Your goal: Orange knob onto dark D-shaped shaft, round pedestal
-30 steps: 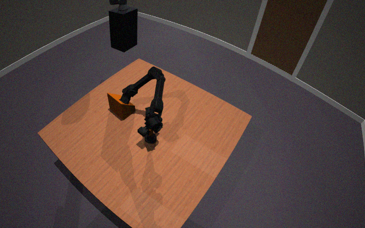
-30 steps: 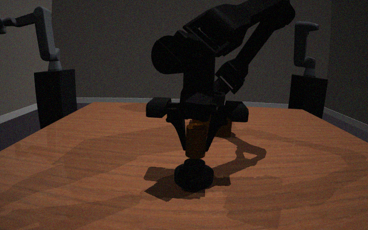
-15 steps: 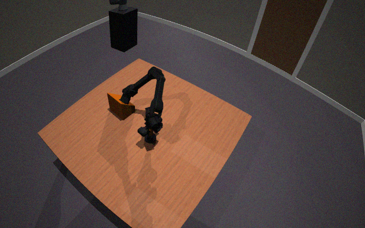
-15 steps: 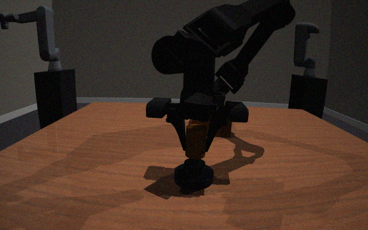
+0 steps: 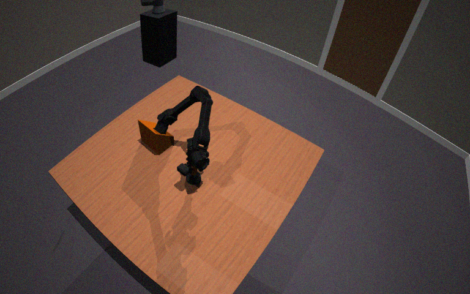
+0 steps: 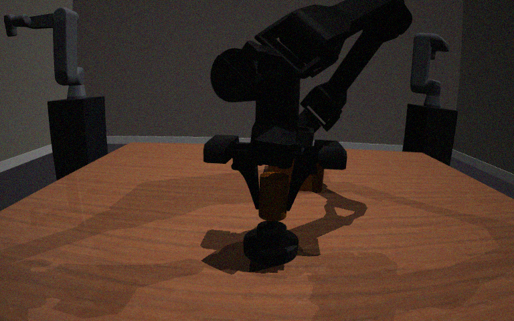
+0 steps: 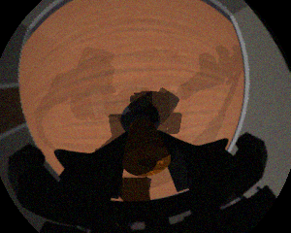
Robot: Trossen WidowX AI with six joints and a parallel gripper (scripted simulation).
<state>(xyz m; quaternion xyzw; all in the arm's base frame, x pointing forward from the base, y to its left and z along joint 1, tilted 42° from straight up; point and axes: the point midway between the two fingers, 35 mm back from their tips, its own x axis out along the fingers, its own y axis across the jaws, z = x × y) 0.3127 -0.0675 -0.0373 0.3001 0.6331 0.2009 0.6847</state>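
The orange knob looks dark brown-orange in the dim light. My gripper is shut on it, a finger on each side, and holds it upright. The dark round pedestal stands directly below. The knob's lower end is just above the pedestal's upper step, with a thin gap in the exterior view. The shaft is hidden by the knob. I cannot tell whether its tip is in the hole, nor see the flat sides.
The wooden table carries an orange wedge-shaped block at the arm's base, behind the knob in the exterior view. Grey robot arms on black stands are beyond the table.
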